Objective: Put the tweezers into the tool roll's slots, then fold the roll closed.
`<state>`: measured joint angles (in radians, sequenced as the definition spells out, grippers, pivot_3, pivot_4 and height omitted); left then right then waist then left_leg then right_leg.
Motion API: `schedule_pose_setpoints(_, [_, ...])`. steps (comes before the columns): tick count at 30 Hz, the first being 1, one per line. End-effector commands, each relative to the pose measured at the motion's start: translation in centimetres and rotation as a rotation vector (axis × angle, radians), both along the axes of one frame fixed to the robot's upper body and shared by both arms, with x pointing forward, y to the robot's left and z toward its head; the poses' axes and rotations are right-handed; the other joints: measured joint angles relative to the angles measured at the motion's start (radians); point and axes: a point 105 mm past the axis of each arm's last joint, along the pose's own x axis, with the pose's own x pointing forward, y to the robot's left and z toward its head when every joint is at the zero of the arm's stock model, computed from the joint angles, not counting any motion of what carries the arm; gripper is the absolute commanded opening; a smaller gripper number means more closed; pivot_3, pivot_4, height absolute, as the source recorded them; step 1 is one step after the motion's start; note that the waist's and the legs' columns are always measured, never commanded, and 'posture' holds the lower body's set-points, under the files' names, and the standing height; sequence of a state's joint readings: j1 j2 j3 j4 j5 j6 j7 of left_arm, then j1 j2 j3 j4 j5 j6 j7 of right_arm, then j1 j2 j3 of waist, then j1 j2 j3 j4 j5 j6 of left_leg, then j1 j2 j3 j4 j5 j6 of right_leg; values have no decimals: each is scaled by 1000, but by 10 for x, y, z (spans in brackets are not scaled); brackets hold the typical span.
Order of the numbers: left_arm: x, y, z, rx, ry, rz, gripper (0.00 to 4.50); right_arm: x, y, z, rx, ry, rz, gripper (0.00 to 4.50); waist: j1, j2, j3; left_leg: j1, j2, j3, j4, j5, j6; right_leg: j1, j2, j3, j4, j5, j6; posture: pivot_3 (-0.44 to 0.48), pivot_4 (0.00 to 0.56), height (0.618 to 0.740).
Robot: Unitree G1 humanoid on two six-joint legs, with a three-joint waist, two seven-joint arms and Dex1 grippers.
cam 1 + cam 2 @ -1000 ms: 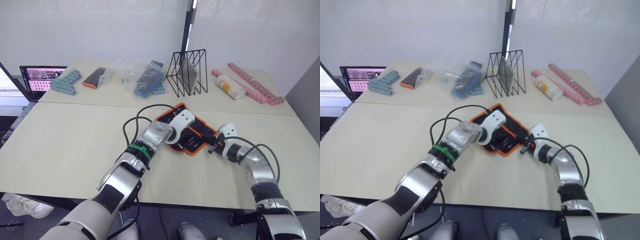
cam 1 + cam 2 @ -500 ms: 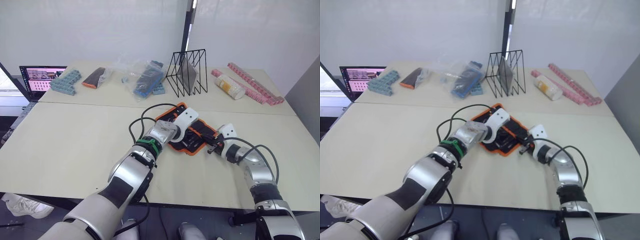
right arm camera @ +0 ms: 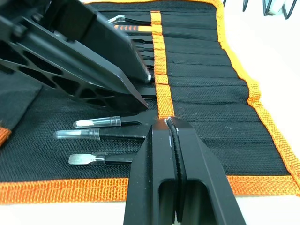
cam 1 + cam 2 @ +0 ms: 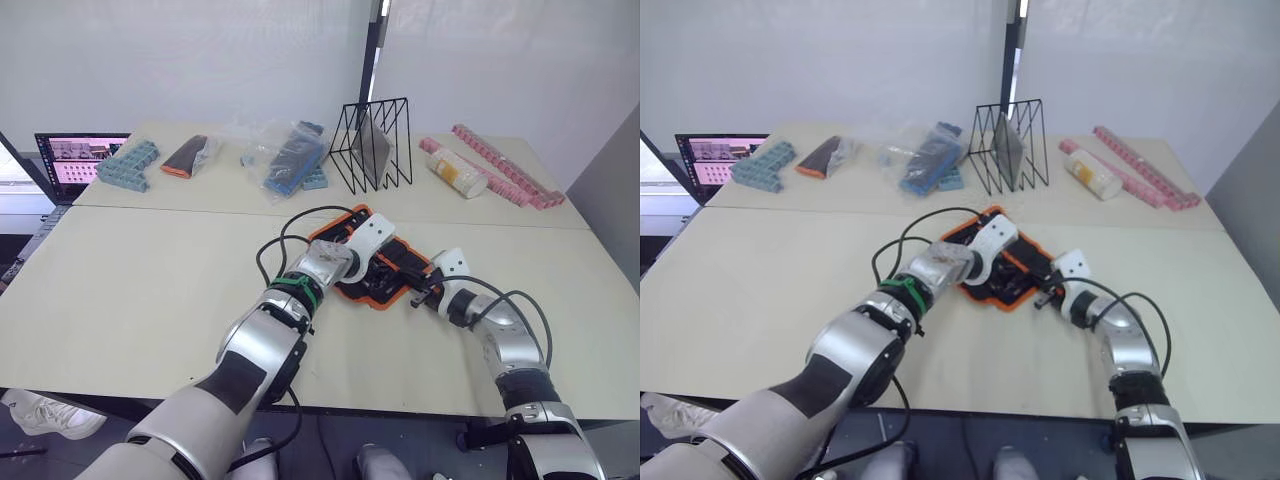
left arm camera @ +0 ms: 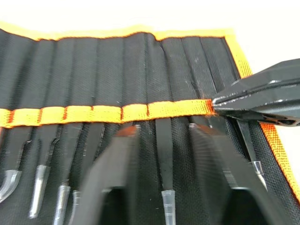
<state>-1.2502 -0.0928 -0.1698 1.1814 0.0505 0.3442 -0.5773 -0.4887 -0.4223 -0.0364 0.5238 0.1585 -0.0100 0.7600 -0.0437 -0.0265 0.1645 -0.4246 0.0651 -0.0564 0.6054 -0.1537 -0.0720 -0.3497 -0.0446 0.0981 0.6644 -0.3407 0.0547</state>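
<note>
Roll [image 4: 372, 268] lies unrolled and flat near the middle of the table [image 4: 130, 290], black cloth with orange trim, tilted so its long edge runs from about 10 to 4 o'clock. Tweezers [image 3: 110, 135] sit tucked under its orange slot band [image 5: 108, 113], clear-capped tips sticking out in a row. Left gripper [image 4: 372, 266] rests over the roll, its two fingers [image 5: 115, 168] spread apart, straddling one tweezer. Right gripper [image 3: 171, 126] comes in from 4 o'clock, its fingers pressed together with their tips at the orange band; whether anything is pinched between them I cannot tell. Wire rack [image 4: 374, 145] stands at 12 o'clock behind the roll, bagged items [image 4: 285, 158] at 11.
</note>
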Motion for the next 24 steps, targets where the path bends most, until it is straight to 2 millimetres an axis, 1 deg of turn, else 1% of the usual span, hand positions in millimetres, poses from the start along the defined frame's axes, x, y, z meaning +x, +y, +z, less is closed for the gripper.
schedule_pose_setpoints(1, [2,6,26,-29,-43,-45,3500,-8,1,-31,-40,123,8,0,-3,0,0,0,0,0,0,0,0,0,0,0,0,0,0,0,150,735])
schedule_pose_setpoints(4, [-1,29,38,-48,-45,-45,4465,-6,0,-30,-43,123,11,0,-10,2,-1,1,1,0,-2,0,0,0,0,0,1,0,0,0,150,735])
schedule_pose_setpoints(10, [-19,79,65,-109,-88,-9,4465,-4,0,-27,-49,123,24,0,-7,3,-1,1,1,0,-2,0,0,0,0,0,1,0,-1,0,150,735])
schedule_pose_setpoints(14, [-42,119,70,-92,-83,-43,4465,-3,2,-23,-51,115,45,0,-6,3,-1,2,2,0,-2,0,0,0,0,0,1,0,-1,0,150,735])
schedule_pose_setpoints(17, [-59,146,78,-135,-96,-62,4465,-5,4,-22,-57,112,64,0,-6,3,-1,2,2,0,-2,0,0,0,0,0,2,0,-1,0,150,735])
schedule_pose_setpoints(18, [-63,153,78,-144,-101,-63,4465,-5,4,-21,-57,110,68,0,-4,3,-1,2,2,0,-2,0,0,0,0,0,2,0,-1,0,150,735])
schedule_pose_setpoints(20, [-71,170,74,-114,-122,-34,4465,-4,4,-16,-58,98,72,0,-2,3,-1,1,2,0,-2,0,0,0,0,0,1,0,-1,0,150,735])
schedule_pose_setpoints(22, [-76,184,69,-93,-133,19,4465,-3,2,-9,-58,82,71,0,-1,3,0,1,2,0,-2,0,0,0,0,0,1,0,-1,0,150,735])
schedule_pose_setpoints(23, [-77,188,67,-92,-135,37,4465,-3,1,-6,-59,76,70,0,0,3,0,1,2,0,-2,0,0,0,0,0,1,0,-1,0,150,735])
schedule_pose_setpoints(24, [-83,196,65,-77,-156,54,4465,-2,0,-2,-59,65,71,0,0,3,0,1,2,0,-1,0,0,0,0,0,1,0,-1,0,150,735])
